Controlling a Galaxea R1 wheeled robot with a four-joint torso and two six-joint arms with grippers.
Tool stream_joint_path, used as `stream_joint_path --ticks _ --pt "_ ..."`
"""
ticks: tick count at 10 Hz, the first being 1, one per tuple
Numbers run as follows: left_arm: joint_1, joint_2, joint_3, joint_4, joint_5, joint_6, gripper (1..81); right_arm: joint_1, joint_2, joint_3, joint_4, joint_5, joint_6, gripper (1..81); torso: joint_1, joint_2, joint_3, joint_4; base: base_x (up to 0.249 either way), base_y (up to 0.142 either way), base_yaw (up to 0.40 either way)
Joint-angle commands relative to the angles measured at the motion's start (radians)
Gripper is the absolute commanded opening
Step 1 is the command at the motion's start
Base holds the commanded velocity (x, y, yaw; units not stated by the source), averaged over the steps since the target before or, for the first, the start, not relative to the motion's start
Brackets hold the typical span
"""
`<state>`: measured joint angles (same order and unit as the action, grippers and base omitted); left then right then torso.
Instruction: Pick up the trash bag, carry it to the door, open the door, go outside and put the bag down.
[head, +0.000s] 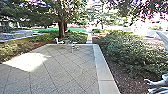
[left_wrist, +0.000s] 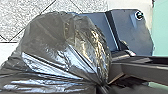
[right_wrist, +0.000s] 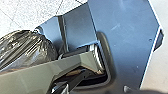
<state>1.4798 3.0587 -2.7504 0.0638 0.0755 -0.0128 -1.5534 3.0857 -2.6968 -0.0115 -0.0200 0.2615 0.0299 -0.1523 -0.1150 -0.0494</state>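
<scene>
- Black trash bag of thin, glossy plastic (left_wrist: 62, 42): full and rounded, with long creases drawing together into a narrow gathered neck; bright streaks and yellowish-brown glints lie on its skin.
- It is outdoors, beside the robot's smooth, dark base plate (left_wrist: 96, 23) and partly overlapping it in the left wrist view.
- Left pincer: how far it is open, and whether it pinches the neck, I cannot tell.
- Right pincer: spread or pressed together, I cannot tell.
- Light grey, speckled paving (head: 65, 72): diagonal joints, a sunlit patch, and a smoother pale stone border (head: 103, 67) along its right side.
- White chair (head: 59, 41): near the paving's far edge.
- Leafy green bushes (head: 125, 48), rough brown mulch (head: 112, 63), and a thick brown tree trunk (head: 61, 29) beyond the paving.
</scene>
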Motion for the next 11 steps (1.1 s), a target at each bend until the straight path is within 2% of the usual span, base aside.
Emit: stream_joint_path --ticks 1,4,5,6,7,8,9,10,11 --pt "-0.051 0.002 0.003 0.005 0.056 0.0 1.0 0.048 0.013 0.013 -0.004 -0.058 -0.004 81.1 0.0 0.0 0.0 0.0 0.0 0.0 0.0" --pt "-0.048 -0.007 0.005 -0.006 0.055 0.001 1.0 0.048 0.014 0.013 -0.004 -0.058 -0.004 81.1 0.001 0.0 0.0 0.0 0.0 0.0 0.0" --pt "-0.045 -0.016 0.006 -0.01 0.022 0.0 1.0 0.048 0.015 0.013 -0.004 -0.058 -0.004 81.1 0.0 0.0 0.0 0.0 0.0 0.0 0.0" --pt "-0.042 -0.03 0.009 -0.019 -0.022 -0.004 1.0 0.046 0.015 0.013 -0.005 -0.058 -0.004 81.1 0.0 0.0 0.0 0.098 0.0 0.0 0.0" --pt "-0.042 -0.038 0.009 -0.03 -0.023 -0.004 1.0 0.046 0.015 0.013 -0.004 -0.058 -0.004 81.1 0.0 0.0 0.0 0.103 0.0 0.0 0.0" --pt "-0.042 -0.043 0.009 -0.044 -0.025 -0.006 1.0 0.048 0.015 0.013 -0.005 -0.058 -0.004 81.1 0.0 0.0 0.0 0.121 0.0 0.0 0.0" --pt "-0.046 -0.049 0.011 -0.062 -0.026 -0.006 1.0 0.048 0.015 0.013 -0.005 -0.058 -0.004 81.1 0.0 0.0 0.0 0.149 0.0 0.0 0.0" --pt "-0.049 -0.05 0.015 -0.076 -0.025 -0.006 1.0 0.046 0.015 0.013 -0.005 -0.058 -0.004 81.1 0.0 0.0 0.0 0.184 0.0 0.0 0.0" --pt "-0.051 -0.055 0.026 -0.076 -0.026 -0.006 1.0 0.048 0.015 0.013 -0.005 -0.058 -0.004 81.1 0.0 0.0 0.0 0.212 0.0 0.0 0.0"
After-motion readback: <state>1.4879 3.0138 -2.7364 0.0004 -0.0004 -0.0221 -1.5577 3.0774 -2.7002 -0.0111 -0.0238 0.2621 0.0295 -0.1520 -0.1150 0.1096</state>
